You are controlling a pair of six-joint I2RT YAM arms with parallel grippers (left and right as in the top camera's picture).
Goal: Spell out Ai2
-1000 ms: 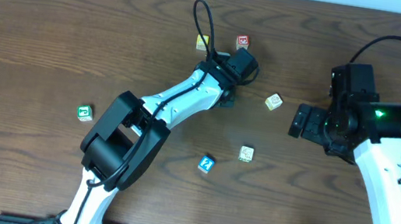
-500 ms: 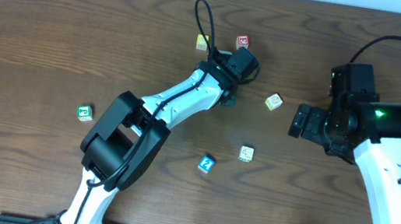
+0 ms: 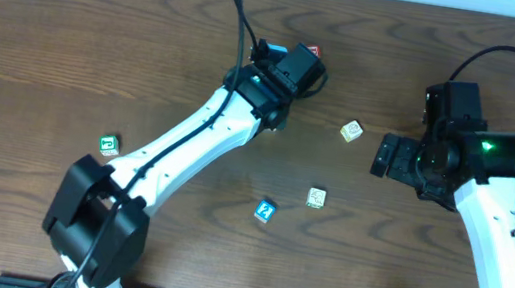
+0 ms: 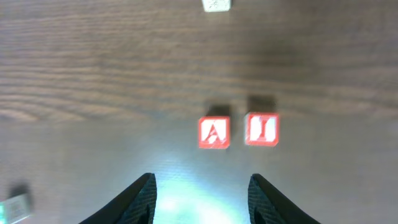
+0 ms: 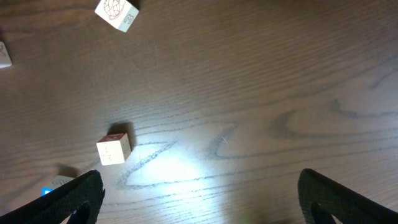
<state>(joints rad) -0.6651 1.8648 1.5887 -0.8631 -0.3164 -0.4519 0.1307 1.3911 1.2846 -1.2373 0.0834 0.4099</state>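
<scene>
In the left wrist view a red A block (image 4: 214,132) and a red I block (image 4: 262,129) stand side by side on the table, a small gap between them. My left gripper (image 4: 202,186) is open and empty, held above the table just short of them. In the overhead view my left gripper (image 3: 293,68) is at the far middle and its arm hides those two blocks. A blue block with a white mark (image 3: 265,211) lies near the front middle. My right gripper (image 5: 208,199) is wide open and empty; it also shows in the overhead view (image 3: 384,157) at the right.
A green block (image 3: 110,146) lies at the left. Cream blocks lie at the middle (image 3: 317,198) and right of middle (image 3: 351,130). A sliver of a red block (image 3: 315,50) shows beside the left wrist. The right wrist view shows a cream block (image 5: 114,148) and a patterned one (image 5: 117,12).
The left arm has swung, its elbow moving left and its wrist moving toward the far edge, now covering the yellow block. The right arm has not moved.
</scene>
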